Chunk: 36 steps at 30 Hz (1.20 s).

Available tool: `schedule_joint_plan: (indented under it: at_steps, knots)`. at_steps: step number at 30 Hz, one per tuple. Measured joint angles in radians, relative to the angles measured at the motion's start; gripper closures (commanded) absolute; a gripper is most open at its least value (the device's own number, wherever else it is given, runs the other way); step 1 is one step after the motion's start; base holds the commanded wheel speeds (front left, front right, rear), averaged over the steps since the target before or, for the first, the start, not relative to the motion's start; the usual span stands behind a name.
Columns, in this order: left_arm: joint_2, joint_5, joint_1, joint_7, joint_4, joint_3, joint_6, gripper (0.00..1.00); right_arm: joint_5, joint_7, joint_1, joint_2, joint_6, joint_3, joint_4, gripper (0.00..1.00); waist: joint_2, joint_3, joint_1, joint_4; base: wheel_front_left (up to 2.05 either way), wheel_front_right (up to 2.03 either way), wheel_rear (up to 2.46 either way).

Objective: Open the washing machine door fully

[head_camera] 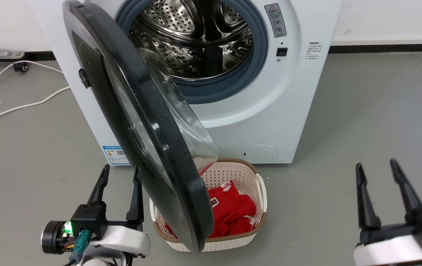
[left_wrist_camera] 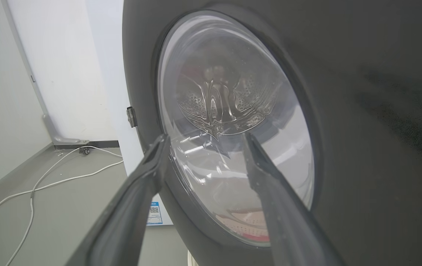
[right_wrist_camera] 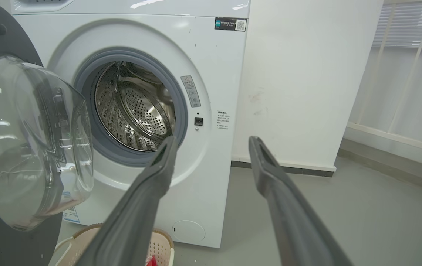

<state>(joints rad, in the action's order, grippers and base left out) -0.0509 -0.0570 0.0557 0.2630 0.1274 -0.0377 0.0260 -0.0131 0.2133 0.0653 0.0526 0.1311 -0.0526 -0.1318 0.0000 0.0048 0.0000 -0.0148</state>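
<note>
Grey floor [head_camera: 362,111] surrounds the washing machine [head_camera: 288,111], its door [head_camera: 151,114] swung partway, not yet fully open, while left gripper [head_camera: 121,170] and right gripper [head_camera: 376,165] show jaws apart, empty.

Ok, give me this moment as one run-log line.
washing machine door: partly open, above basket | left gripper: open, at door's outer face, contact unclear | right gripper: open, empty, away from door | task: not finished
</note>
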Motion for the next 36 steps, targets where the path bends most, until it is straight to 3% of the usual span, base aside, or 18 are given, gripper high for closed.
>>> schedule_joint_plan:
  at_steps: [6, 22, 23, 24, 25, 36]
  knots:
    - [0.0, 0.003, 0.0, 0.0, -0.002, 0.005, 0.0, 0.0, 0.064, 0.002, 0.042, -0.001, 0.0, 0.027, 0.069, 0.0, 0.0, 0.0, 0.0, -0.003, 0.0, 0.0, 0.0]
    - [0.0, 0.006, 0.002, 0.0, 0.002, 0.002, 0.002, 0.0, 0.085, 0.033, -0.004, -0.001, 0.0, 0.033, 0.151, 0.0, 0.0, 0.003, 0.0, -0.007, 0.0, 0.0, 0.0]
    - [0.0, 0.006, 0.002, 0.0, 0.003, 0.001, 0.002, 0.58, 0.085, 0.033, -0.004, -0.001, 0.0, 0.032, 0.154, 0.0, 0.0, 0.003, 0.0, -0.006, 0.0, 0.0, 0.0]
    - [0.0, 0.005, 0.002, 0.0, 0.004, 0.001, 0.002, 0.96, 0.085, 0.033, -0.004, -0.001, 0.0, 0.031, 0.157, 0.0, 0.0, 0.003, 0.0, -0.006, 0.0, 0.0, 0.0]
    - [0.0, 0.004, 0.002, 0.0, 0.005, 0.0, 0.002, 1.0, 0.085, 0.034, -0.004, -0.001, 0.0, 0.031, 0.161, 0.0, 0.0, 0.003, 0.0, -0.006, 0.0, 0.0, 0.0]
    - [0.0, -0.018, 0.013, 0.0, -0.04, 0.008, 0.001, 1.0, 0.094, 0.039, -0.004, -0.001, 0.0, 0.029, 0.176, 0.0, 0.0, 0.003, 0.0, -0.004, 0.0, 0.0, 0.0]
